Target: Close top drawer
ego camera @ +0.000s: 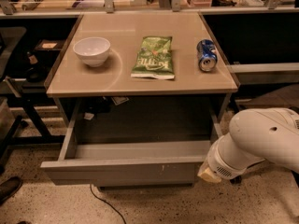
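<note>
The top drawer point(126, 171) is a wide, shallow grey metal drawer. It stands pulled far out from under the tan table point(140, 80), and a black object and white scraps lie at its back left. Its flat front has small white marks right of centre. My white arm point(261, 139) reaches in from the right. Its tan-tipped end, where my gripper point(209, 174) is, sits against the right end of the drawer front. The fingers are visible below the wrist.
On the table stand a white bowl point(92, 51), a green chip bag point(154, 57) and a blue soda can point(206, 55) lying on its side. A cable point(105, 202) runs over the speckled floor under the drawer. Dark shelving stands on the left and a counter behind.
</note>
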Tool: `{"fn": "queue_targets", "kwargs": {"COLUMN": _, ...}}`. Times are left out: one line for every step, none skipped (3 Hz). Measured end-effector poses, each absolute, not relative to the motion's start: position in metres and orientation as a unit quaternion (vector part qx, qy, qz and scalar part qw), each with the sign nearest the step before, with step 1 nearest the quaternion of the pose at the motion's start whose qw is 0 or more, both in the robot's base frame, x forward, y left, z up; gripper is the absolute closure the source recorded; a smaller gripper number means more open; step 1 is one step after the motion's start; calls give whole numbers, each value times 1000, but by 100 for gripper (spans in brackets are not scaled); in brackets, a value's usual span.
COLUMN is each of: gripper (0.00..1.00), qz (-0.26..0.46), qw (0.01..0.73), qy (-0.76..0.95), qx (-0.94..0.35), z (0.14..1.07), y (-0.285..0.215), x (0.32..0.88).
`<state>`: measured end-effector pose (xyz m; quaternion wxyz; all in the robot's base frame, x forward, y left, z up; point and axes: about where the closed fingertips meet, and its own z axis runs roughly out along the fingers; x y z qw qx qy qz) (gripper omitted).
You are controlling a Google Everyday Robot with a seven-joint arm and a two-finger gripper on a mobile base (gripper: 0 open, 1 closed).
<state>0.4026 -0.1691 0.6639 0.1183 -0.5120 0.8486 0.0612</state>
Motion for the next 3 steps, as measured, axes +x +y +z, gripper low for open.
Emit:
{"fn": "queue_targets", "kwargs": {"gripper": 82, "qz": 61, "qw": 118, "qy": 849, "qx": -512, "z": 664, "y": -169, "x": 403}}
{"fn": "queue_targets", "kwargs": {"gripper": 58, "qz": 61, "qw": 118, "qy": 849, "qx": -512, "z": 664, "y": -169, "x": 403}}
{"fn": "queue_targets", "kwargs": {"gripper": 35, "qz": 61, "qw": 118, "qy": 849, "qx": -512, "z": 664, "y": -169, "x": 403}}
